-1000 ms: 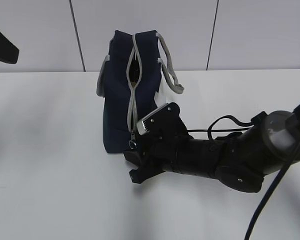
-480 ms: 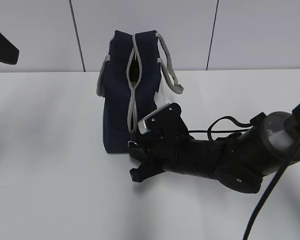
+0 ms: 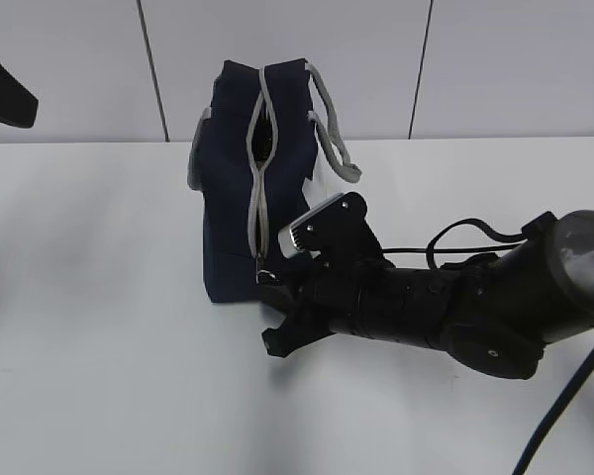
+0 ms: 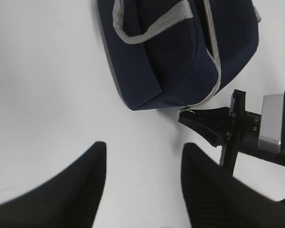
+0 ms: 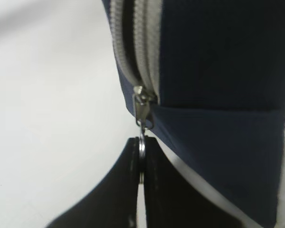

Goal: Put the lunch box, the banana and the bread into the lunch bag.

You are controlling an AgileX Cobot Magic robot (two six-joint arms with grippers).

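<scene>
- We have the lunch bag (image 3: 252, 188) standing toward the far edge of the desk (image 3: 99, 297), near its middle; its grey zipper (image 3: 258, 168) runs up the end that faces us, and a gap shows only near the top.
- Our right gripper (image 5: 141, 190) sits low at the bag's near bottom corner with its jaws pressed together on the metal ring pull (image 5: 141, 149); the ring stands edge-on between the fingers (image 5: 123, 190), hanging just below the slider (image 5: 141, 102).
- Our left gripper (image 4: 142, 175) hovers over the desk well to the left of the bag, its jaws partly apart and holding nothing; it touches neither the bag nor the grey strap handle (image 4: 152, 23).
- We see no lunch box, banana or bread in any view, so we judge that opening the bag comes first.
- To do this step well we should draw the ring along the line of the zipper's teeth, not sideways; a skewed pull may jam the slider or slip the thin ring out of the jaws.
- The bag is light and could tip or slide with the pull; bracing it with our left gripper would likely help.
</scene>
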